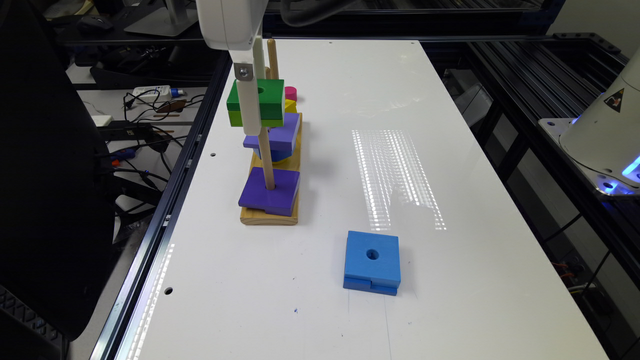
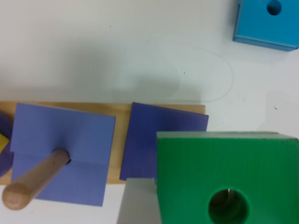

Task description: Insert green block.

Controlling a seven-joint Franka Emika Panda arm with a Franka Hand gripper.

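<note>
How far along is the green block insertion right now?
Done: the two-tone green square block is picked up and held in the air by the gripper, beside a wooden peg. In hand: lining its round hole up over a peg. Left: lowering it down the peg and letting go.

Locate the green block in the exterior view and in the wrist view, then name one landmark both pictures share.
Exterior view: the green block is held up in the air by the end effector, above the wooden base at the exterior view's left, level with the upper part of the pegs.
Wrist view: the green block is close to the camera, its round hole showing.
Shared landmark: the blue block lying flat on the white table.
</note>
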